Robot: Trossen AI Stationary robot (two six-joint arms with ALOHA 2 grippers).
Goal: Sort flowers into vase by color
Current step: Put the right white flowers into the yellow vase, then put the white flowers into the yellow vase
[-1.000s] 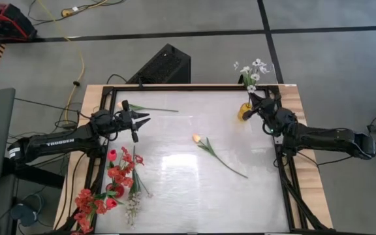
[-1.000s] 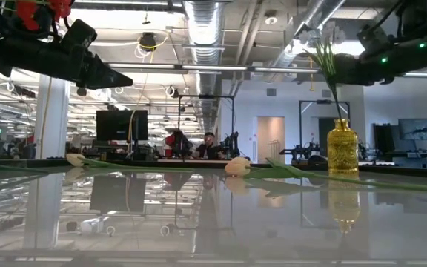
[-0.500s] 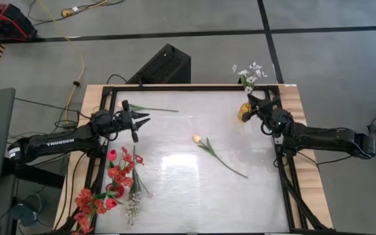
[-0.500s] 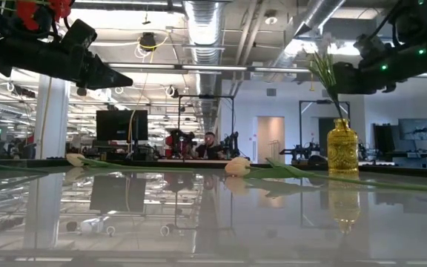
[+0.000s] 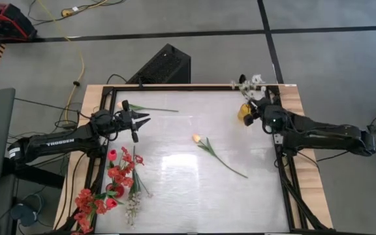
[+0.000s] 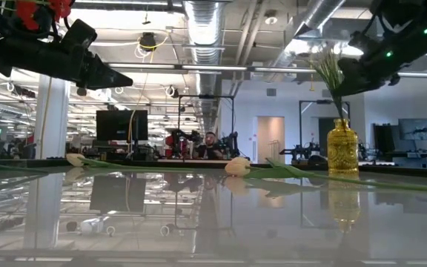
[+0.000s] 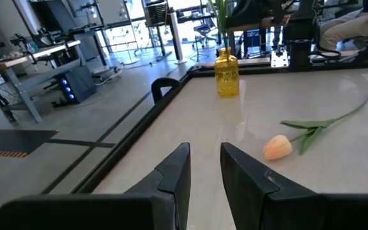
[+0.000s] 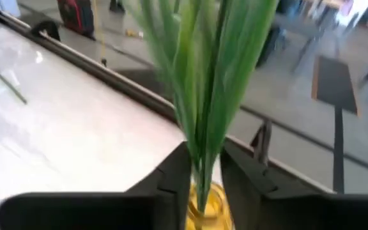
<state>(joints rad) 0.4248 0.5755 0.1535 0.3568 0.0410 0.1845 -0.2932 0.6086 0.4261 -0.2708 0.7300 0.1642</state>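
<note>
A yellow vase (image 5: 243, 112) stands at the table's far right, with a spray of white flowers (image 5: 248, 81) on green stems (image 8: 203, 96) stuck in it. My right gripper (image 8: 206, 176) is just above the vase's mouth, its fingers apart on either side of the stems. A peach tulip (image 5: 196, 138) lies flat mid-table. Red flowers (image 5: 117, 175) and a white spray (image 5: 132, 212) lie at the near left. My left gripper (image 5: 140, 121) hovers at the far left, open, with nothing between its fingers. My right gripper's fingers (image 8: 238, 172) stand on either side of the white spray's green stems (image 8: 200, 163), just above the vase's mouth (image 8: 203, 207), slanting down from the table's right. I cannot tell whether they touch the stems. The spray stands in the vase.
Another flower's green stem (image 5: 154, 109) lies near the far edge, beside my left gripper. A black box (image 5: 162, 65) sits on the floor beyond the far edge. Bare table stretches across the middle and near right.
My right gripper has come down a little and tipped its fingers further down over the vase. The white spray stays in the vase, and its blossoms now sit closer above it.
</note>
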